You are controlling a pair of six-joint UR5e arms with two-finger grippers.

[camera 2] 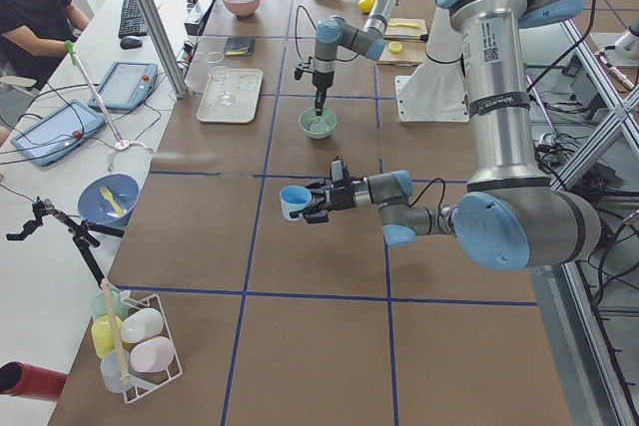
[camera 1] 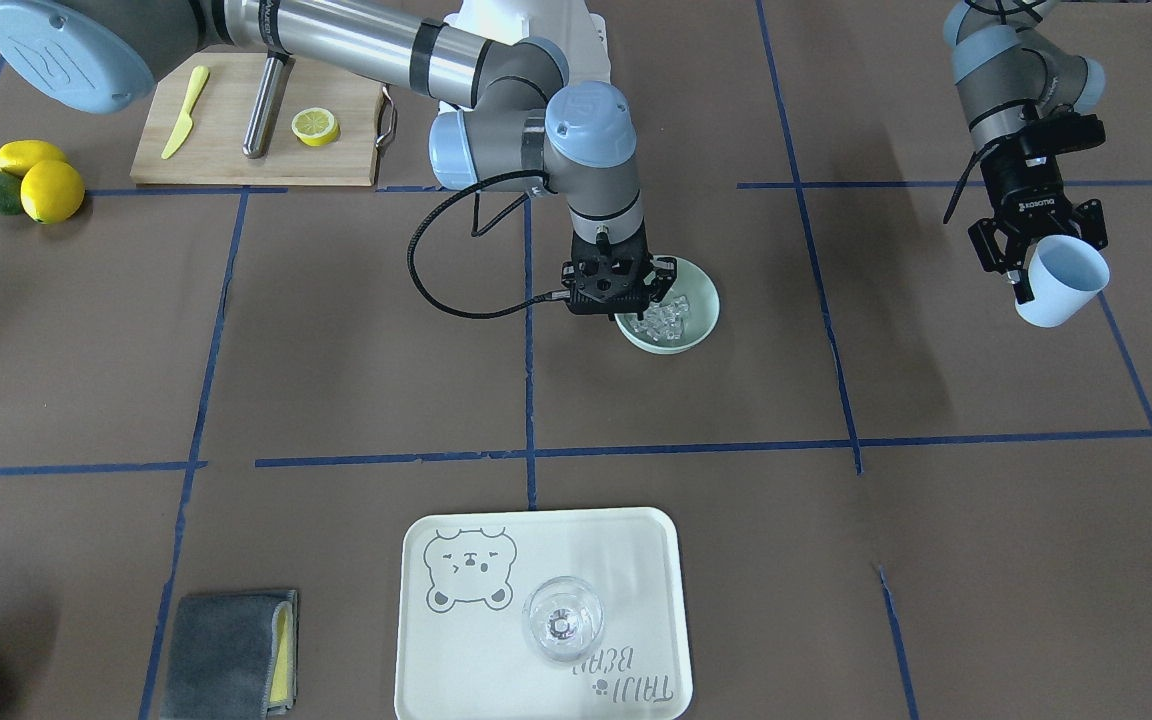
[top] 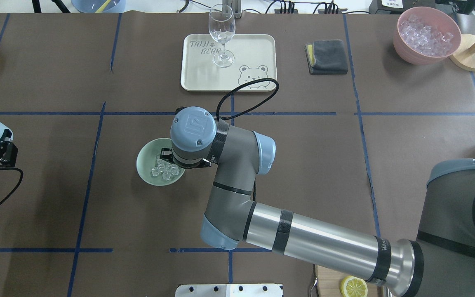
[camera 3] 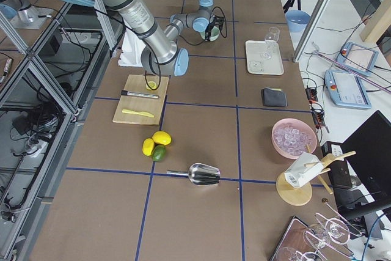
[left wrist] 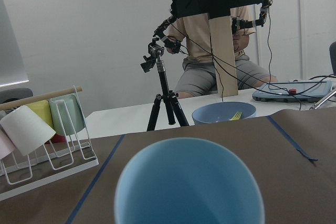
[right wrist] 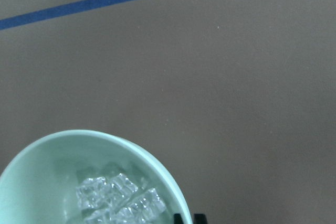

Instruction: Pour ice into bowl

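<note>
- The right gripper (right wrist: 187, 217) points straight down at the edge of the bowl (camera 1: 702, 300). In its wrist view the two fingertips sit close together with the bowl's rim running in between them, and it is closing on the rim.
- The bowl stands upright on the brown table (camera 1: 336, 350), near the middle and in the open space between blue tape lines.
- The ice (camera 1: 664, 318) lies in a small heap at the bottom of the bowl.
- The left gripper (camera 1: 1041, 262) is clenched around a light blue cup (camera 1: 1068, 284), well apart from the bowl and held above the table near the robot's left end.
- The cup lies tilted on its side with the mouth pointing up and back towards the gripper. The wrist view looks into its open mouth.
- A pale tray (camera 1: 636, 530) with a bear drawing sits on the far side of the table from the robot. A clear wine glass (camera 1: 562, 620) stands upright on it.
- A folded grey cloth (camera 1: 226, 655) lies beside the tray.
- A wooden board (camera 1: 226, 140) near the robot carries a lemon half (camera 1: 316, 126) and a yellow knife (camera 1: 185, 112).
</note>
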